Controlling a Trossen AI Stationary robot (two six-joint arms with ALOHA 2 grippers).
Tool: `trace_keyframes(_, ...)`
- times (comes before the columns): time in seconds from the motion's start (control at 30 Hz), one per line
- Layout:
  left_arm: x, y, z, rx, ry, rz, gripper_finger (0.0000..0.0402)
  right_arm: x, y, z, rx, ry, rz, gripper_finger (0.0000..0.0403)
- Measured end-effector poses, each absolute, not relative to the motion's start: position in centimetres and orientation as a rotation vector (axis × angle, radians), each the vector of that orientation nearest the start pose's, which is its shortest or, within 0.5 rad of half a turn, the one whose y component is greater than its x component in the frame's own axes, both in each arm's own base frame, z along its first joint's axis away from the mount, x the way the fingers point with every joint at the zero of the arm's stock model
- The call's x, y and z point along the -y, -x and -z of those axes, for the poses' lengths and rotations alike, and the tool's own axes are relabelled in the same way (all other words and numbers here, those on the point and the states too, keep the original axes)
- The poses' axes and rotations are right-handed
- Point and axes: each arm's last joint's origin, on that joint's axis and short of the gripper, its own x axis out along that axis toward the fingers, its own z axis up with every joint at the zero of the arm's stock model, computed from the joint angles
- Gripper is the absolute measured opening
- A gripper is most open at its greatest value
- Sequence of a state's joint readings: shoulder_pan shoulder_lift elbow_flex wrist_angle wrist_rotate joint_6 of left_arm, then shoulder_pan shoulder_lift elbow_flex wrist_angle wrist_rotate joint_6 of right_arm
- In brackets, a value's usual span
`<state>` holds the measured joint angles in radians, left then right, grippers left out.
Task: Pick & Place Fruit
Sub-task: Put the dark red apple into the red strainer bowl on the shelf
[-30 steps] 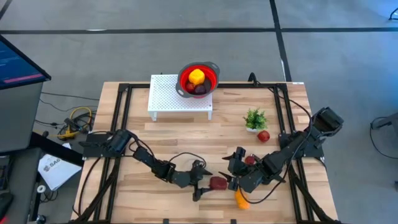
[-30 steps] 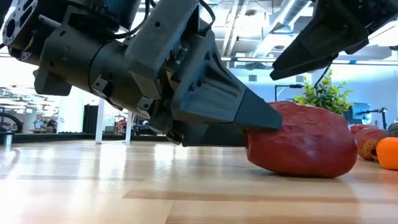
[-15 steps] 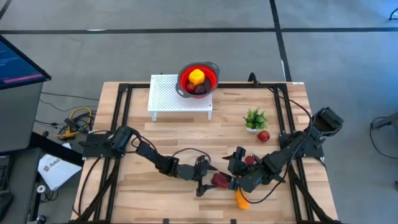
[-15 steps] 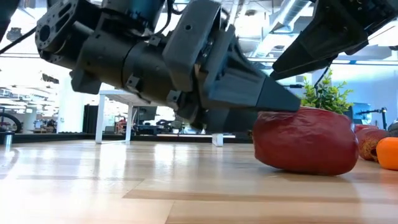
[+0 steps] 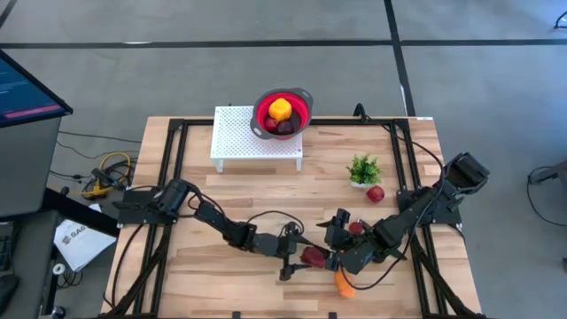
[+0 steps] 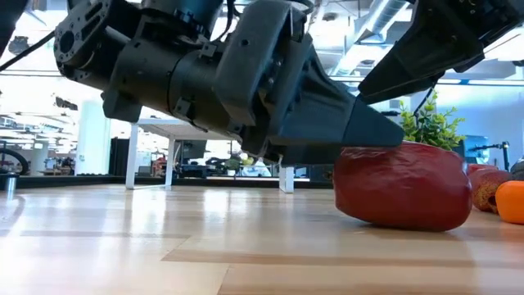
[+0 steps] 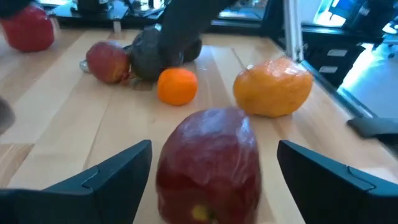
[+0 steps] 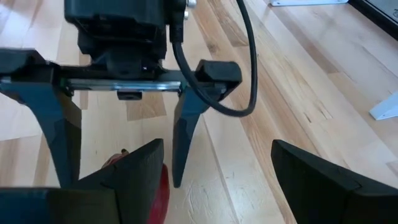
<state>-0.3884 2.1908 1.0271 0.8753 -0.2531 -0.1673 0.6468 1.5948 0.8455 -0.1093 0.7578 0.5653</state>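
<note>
Wooden tabletop (image 5: 221, 199) inside a black frame, office floor beyond. L gripper (image 5: 296, 252) sits low near the front edge, fingers spread wide either side of the dark red fruit (image 7: 208, 163), not yet touching it. To grip well: centre, ease fwd, close gently on its broad sides. R gripper (image 5: 340, 251), just right of it, also gapes open, holding nothing. Count: approx 3 pcs in the red colander (image 5: 304, 99), 1 red by the plant (image 5: 363, 167), and five or so clustered here, some hidden.

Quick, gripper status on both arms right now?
Left gripper: open, fingers either side of the dark red fruit, not closed on it.
Right gripper: open, holding nothing, low over the table near the left gripper.
</note>
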Motion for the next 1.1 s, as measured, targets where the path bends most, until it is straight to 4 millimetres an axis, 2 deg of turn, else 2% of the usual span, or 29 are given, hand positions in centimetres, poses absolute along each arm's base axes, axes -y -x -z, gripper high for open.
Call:
trace_keyframes(0.2, 14.5, -39.5, -8.5, -0.293, 0.095, 0.107, 0.0362, -16.8, -25.4, -17.7, -0.594, 0.013, 0.279, 0.0292)
trace_keyframes(0.37, 14.5, -39.8, -7.9, -0.299, 0.077, 0.129, 0.0358, -16.8, -25.4, -17.7, -0.595, 0.015, 0.279, 0.0292)
trace_keyframes(0.57, 14.7, -40.0, -7.7, -0.298, 0.079, 0.148, 0.0320, -17.0, -24.9, -18.4, -0.586, 0.007, 0.266, 0.0292)
trace_keyframes(0.8, 14.8, -39.9, -7.7, -0.317, 0.074, 0.147, 0.0251, -17.2, -23.2, -20.6, -0.540, 0.007, 0.254, 0.0292)
trace_keyframes(0.9, 15.2, -39.4, -8.9, -0.374, 0.043, 0.108, 0.0237, -17.3, -22.6, -21.4, -0.519, 0.013, 0.256, 0.0292)
trace_keyframes(0.97, 15.5, -38.7, -10.5, -0.433, -0.001, 0.069, 0.0237, -17.4, -22.1, -21.5, -0.508, 0.024, 0.268, 0.0292)
trace_keyframes(1.0, 15.7, -38.3, -11.6, -0.449, -0.019, 0.049, 0.0237, -17.4, -22.1, -21.5, -0.503, 0.028, 0.279, 0.0292)
trace_keyframes(1.1, 16.1, -36.2, -16.7, -0.453, -0.098, -0.035, 0.0254, -17.1, -21.9, -21.3, -0.493, 0.052, 0.340, 0.0292)
